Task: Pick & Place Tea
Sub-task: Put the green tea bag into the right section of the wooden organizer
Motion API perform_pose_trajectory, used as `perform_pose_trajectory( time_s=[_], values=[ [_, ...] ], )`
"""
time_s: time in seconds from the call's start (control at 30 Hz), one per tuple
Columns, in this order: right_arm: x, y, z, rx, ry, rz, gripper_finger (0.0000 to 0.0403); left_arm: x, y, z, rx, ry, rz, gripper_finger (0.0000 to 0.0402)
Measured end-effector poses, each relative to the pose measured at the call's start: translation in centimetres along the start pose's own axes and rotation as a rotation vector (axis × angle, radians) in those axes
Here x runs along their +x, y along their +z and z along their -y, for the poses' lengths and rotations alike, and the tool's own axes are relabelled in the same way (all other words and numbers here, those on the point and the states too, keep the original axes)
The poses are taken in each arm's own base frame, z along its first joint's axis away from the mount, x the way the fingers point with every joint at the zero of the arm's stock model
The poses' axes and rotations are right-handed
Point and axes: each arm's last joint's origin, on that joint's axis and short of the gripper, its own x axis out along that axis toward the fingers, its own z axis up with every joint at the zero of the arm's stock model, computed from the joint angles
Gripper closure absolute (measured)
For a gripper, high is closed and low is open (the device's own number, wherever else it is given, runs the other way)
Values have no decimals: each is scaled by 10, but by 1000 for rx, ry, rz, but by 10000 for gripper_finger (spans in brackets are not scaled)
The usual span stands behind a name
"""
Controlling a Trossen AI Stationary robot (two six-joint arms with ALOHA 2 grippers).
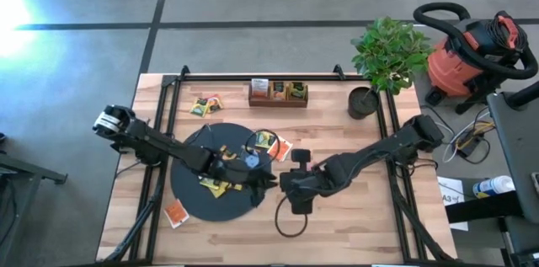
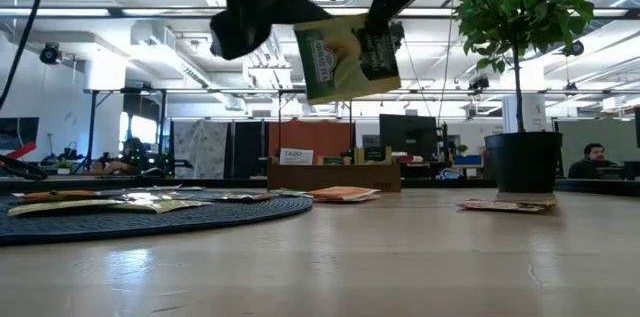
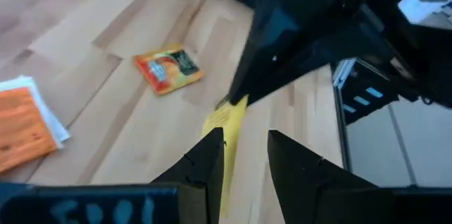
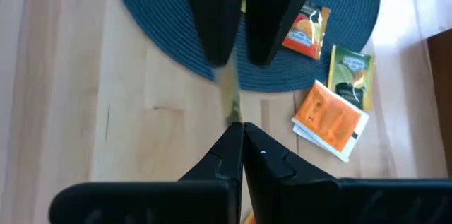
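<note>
Low view shows one yellow-green tea packet [image 2: 348,57] held well above the table, its flat face turned to that camera and tilted slightly, with a dark gripper at each upper corner.

From above, the packet is placed just off the 3 o'clock rim of the black disc [image 1: 189,187], where the two arms meet. The left gripper [image 3: 244,155] is brought in from 9 o'clock and the right gripper [image 4: 241,133] from 3 o'clock – so the packet's plane is run along that 9-to-3 line, edge-on to both wrist cameras.

The right gripper's fingers are seen pressed together on the thin edge of the packet. The left gripper's fingers are seen apart, set astride the opposite edge, with the packet lying close against one finger; no clamping on that side is shown.

The wooden tray [image 1: 278,98] is found toward 12 o'clock from the held packet, near the table's far edge. Both grippers are judged equally near the packet – the right alone is judged to carry it.
</note>
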Motion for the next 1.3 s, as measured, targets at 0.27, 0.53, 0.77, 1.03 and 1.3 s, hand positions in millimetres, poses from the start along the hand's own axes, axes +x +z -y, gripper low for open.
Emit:
perform_pose_trajectory(
  time_s=[0.27,0.53,0.77,1.03,1.3],
  values=[
    [0,1,1,17,19,-8,394,14,-12,-5,24,69,-89,296],
    [-2,2,1,30,26,-1,394,19,-17,-8,65,83,-112,296],
    [-6,11,7,54,25,29,394,26,-21,-9,74,75,-109,296],
    [-7,14,11,69,37,37,394,28,-20,-9,121,70,-98,304],
    [-7,13,10,74,47,20,394,28,-20,-10,123,98,-79,325]
  ],
)
